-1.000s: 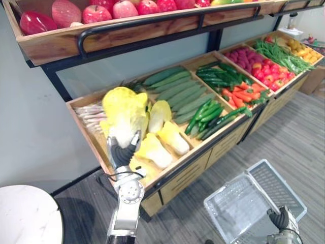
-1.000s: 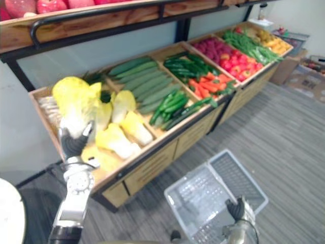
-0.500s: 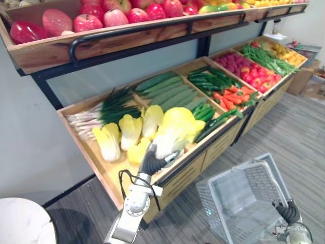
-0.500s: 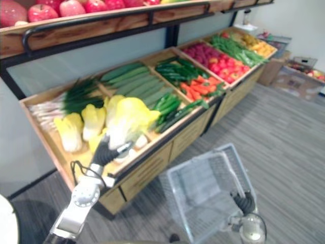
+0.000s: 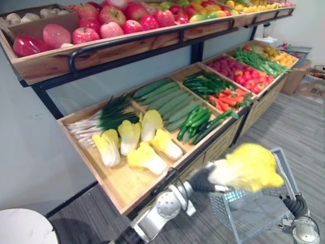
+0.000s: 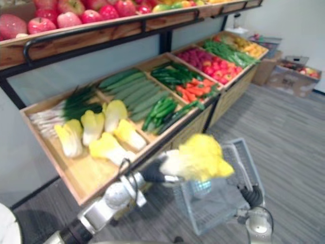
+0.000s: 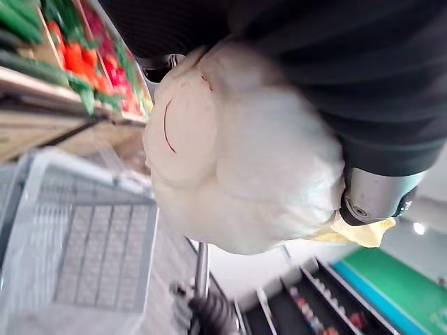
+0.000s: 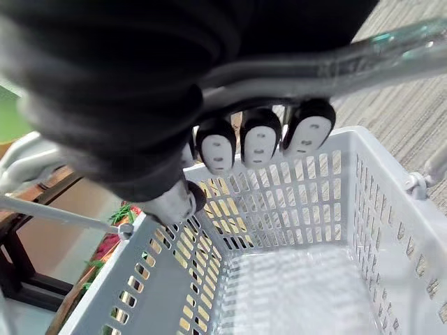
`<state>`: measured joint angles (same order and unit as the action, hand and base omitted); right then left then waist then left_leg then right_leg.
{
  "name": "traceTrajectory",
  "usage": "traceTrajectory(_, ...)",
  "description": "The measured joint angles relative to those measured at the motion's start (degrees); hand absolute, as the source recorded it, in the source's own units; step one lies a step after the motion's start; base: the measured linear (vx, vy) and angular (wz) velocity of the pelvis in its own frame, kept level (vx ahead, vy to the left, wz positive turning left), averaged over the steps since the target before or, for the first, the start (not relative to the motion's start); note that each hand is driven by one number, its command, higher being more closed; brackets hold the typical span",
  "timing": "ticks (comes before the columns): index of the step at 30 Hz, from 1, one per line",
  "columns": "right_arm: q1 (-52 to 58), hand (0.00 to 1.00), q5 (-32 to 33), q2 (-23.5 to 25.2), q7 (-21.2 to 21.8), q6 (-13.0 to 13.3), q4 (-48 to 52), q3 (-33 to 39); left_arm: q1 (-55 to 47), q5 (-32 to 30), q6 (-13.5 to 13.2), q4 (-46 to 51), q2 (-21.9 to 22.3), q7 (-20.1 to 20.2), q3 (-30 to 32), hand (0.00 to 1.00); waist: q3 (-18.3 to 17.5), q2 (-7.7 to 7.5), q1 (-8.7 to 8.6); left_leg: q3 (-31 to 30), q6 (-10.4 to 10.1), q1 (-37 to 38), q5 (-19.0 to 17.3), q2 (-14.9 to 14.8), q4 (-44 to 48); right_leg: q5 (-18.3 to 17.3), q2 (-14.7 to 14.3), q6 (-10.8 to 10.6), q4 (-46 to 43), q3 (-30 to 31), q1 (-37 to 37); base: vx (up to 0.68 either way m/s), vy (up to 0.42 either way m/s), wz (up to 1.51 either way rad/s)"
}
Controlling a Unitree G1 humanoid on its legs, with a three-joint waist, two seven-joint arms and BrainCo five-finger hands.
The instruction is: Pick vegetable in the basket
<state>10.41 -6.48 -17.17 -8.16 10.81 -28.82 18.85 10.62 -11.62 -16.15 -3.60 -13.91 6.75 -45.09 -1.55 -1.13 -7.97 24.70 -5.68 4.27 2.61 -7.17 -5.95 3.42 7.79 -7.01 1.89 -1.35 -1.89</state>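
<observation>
A shop aisle with a grey plank floor (image 5: 299, 117) runs along a wooden produce stand (image 5: 117, 185). Nearest, at the lower right, the right hand (image 8: 260, 143) is curled round the metal handle (image 8: 335, 59) of a pale grey plastic basket (image 8: 314, 209), carrying it by that bar. The basket's slotted inside looks empty.

Just above the basket's open top, the left hand (image 5: 200, 180) reaches across from the lower left with a yellow cabbage (image 5: 249, 166) in its grip. In the left wrist view the dark cover lies over the pale stalk end and a silver fingertip (image 7: 370, 202) presses into its side, so I judge the hand closed round the cabbage. The cabbage hangs in the air over the basket, touching neither its walls nor its bottom as far as I can tell.

Beyond, the stand's nearest bin holds more cabbages (image 5: 137, 145) beside spring onions (image 5: 101, 117), then cucumbers (image 5: 167, 96), then carrots (image 5: 228, 97) further along. Apples (image 5: 101, 25) fill the upper shelf.

The picking looks done and the carry nearly so. What is left is to lower the cabbage into the basket and let go
</observation>
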Motion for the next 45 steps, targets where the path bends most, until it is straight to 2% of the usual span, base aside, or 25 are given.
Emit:
traceTrajectory(3, 0.31, 1.00, -0.13, 1.30, -0.01, -0.17, 0.00, 0.47, 2.99, -1.33, -0.60, -3.99, 1.05, 1.98, -5.28, 1.00, 0.14, -0.28, -0.07, -0.12, 0.11, -0.02, 0.08, 0.04, -0.01, -0.19, 0.21, -0.25, -0.02, -0.13, -0.01, 0.00, 0.000, 0.00)
traceTrajectory(9, 2.57, 1.00, -0.37, 2.86, 1.84, -0.18, 0.01, -0.50, 5.62, -5.70, -1.51, -9.37, 3.05, 2.55, -10.76, 1.00, 0.06, -0.46, -0.12, -0.52, -0.04, -0.18, -0.10, 0.53, -0.02, -0.46, 0.79, -0.63, -0.20, -0.47, -0.02, -0.01, 0.003, 0.03)
traceTrajectory(16, 4.68, 1.00, -0.42, 2.78, 4.04, -0.19, 1.18, -1.33, 6.85, -8.78, -2.09, -13.32, 3.18, 3.33, -13.14, 1.00, -0.17, -0.95, -1.37, -1.33, -0.02, -1.20, -0.11, 1.11, -0.02, -0.66, 1.48, -0.72, -0.26, -1.17, -0.86, -0.01, 0.002, 0.05)
traceTrajectory(22, 5.71, 1.00, -0.42, 2.79, 5.16, -0.19, 1.45, -1.49, 8.52, -13.87, -2.14, -18.49, 5.15, 3.00, -13.29, 1.00, -0.67, -2.08, -1.61, -1.26, 0.18, -1.17, -0.28, 1.38, -0.02, -0.47, 1.68, -0.99, -0.48, -0.97, -0.90, 0.00, 0.000, 0.00)
traceTrajectory(32, 7.26, 1.00, -0.40, 2.96, 6.56, -0.17, 3.63, -3.74, 12.41, -29.95, -2.20, -28.55, 7.63, -1.97, -13.06, 1.00, -0.61, -2.31, -2.78, -0.01, 0.05, -1.05, -0.56, 1.40, -0.01, -0.49, 1.56, -1.02, -0.94, 0.35, -1.85, 0.00, -0.007, -0.06)
traceTrajectory(39, 7.99, 1.00, -0.30, 2.96, 8.88, -0.17, 3.81, -4.89, 14.14, -32.58, -2.11, -31.03, 8.57, -2.61, -12.99, 1.00, -0.67, -3.02, -2.89, 0.00, 0.05, -1.04, -0.56, 1.41, -0.01, -0.50, 1.57, -1.02, -0.99, 0.40, -1.90, 0.00, 0.000, 0.00)
traceTrajectory(45, 9.24, 1.00, -0.17, 2.96, 10.25, -0.11, 6.15, -5.92, 14.57, -37.03, -1.44, -31.62, 9.69, -4.78, -12.79, 1.00, -0.72, -3.39, -2.98, 0.09, 0.00, -1.05, -0.60, 1.41, -0.01, -0.50, 1.56, -1.01, -0.99, 0.45, -1.98, 0.00, 0.000, 0.00)
